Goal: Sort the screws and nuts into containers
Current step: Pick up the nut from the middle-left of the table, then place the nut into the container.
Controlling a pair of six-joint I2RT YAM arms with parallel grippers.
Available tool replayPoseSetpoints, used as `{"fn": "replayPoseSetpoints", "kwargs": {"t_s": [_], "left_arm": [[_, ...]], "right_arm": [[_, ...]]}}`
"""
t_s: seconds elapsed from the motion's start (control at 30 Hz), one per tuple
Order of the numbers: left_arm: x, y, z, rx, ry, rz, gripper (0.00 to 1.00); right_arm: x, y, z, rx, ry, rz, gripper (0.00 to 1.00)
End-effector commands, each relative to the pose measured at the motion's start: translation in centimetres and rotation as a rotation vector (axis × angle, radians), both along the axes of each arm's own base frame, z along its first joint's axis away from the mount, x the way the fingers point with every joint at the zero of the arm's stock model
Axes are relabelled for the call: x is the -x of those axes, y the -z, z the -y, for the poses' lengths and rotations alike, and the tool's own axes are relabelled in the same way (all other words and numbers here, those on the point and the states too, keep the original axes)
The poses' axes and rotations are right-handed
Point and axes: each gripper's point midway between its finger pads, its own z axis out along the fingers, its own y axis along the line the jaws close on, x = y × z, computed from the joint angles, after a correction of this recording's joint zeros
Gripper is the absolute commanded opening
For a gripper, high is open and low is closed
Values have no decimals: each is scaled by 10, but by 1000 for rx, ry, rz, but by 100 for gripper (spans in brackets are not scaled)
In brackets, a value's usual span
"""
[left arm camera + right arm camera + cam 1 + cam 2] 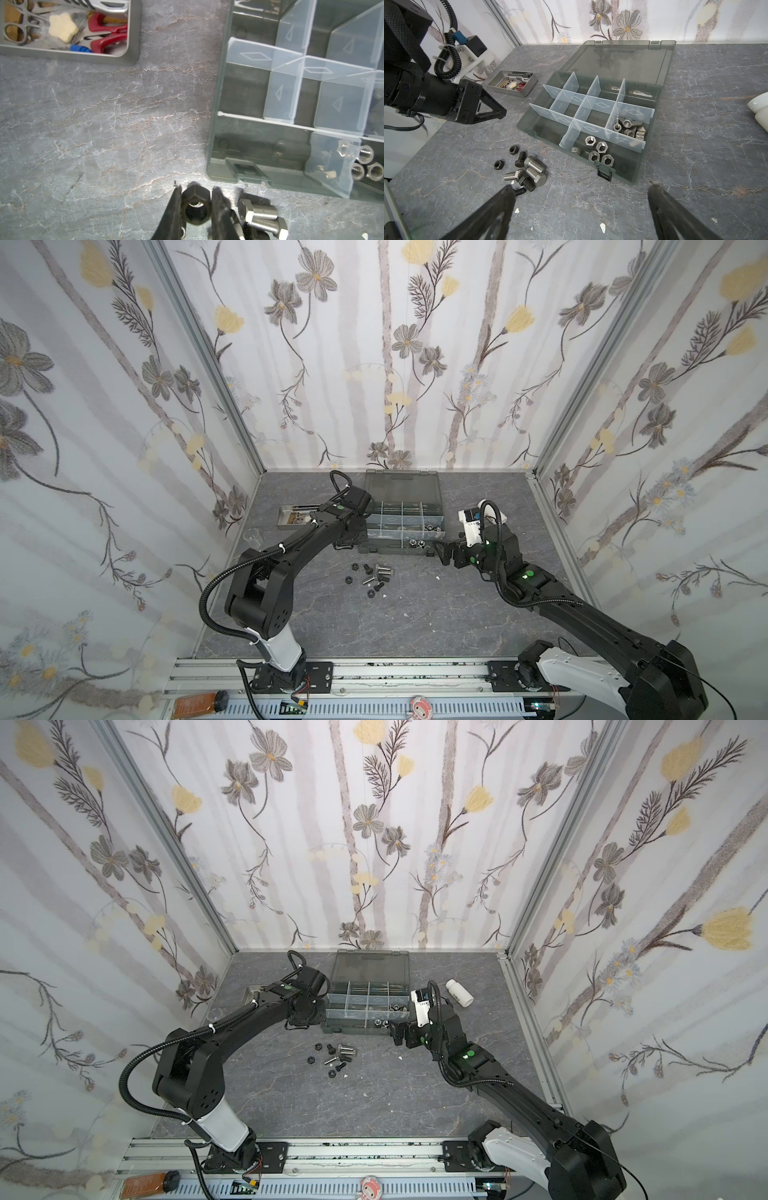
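The left jaws pinch a black nut point(195, 207) above the desk point(104, 124), just beside the box point(214, 135) by the desk's back edge. The right jaws are wide open, holding nothing. Loose screws point(534, 166) lie nearby.

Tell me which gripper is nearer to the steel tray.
Left. The left gripper, shut on a black nut, hangs by the front corner of the organizer box nearest the steel tray. The right gripper, open, is at the box's opposite front corner, farther away.
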Motion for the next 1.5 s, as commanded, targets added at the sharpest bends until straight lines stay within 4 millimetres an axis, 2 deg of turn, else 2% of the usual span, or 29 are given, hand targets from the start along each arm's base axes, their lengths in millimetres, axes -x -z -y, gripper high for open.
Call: {"fn": "replayPoseSetpoints", "kwargs": {"t_s": [0.0,0.37,0.67,0.93,1.13,1.2,1.23,1.27,1.47], "left_arm": [[-3,-2,4,-7,9,-12,16],[-23,10,33,30,49,-35,15],[-25,31,45,44,65,-71,16],[-24,33,46,41,74,-74,47],[-26,16,46,56,75,-30,57],[-27,4,45,62,74,1,61],[-28,-3,44,65,73,21,64],[-27,-11,42,69,73,41,67],[-20,-46,26,81,60,140,83]], "right_arm": [[-4,-9,0,-14,9,34,100],[-4,-7,0,-10,12,31,100],[-4,-5,1,-6,13,29,100],[-4,-3,-1,0,5,18,100],[-3,-6,-5,15,-14,-5,100],[-2,-6,-8,20,-30,-24,100],[0,2,-9,34,-41,-51,99],[-2,-10,-14,28,-49,-42,98],[3,-2,-34,123,-85,-97,95]]}}
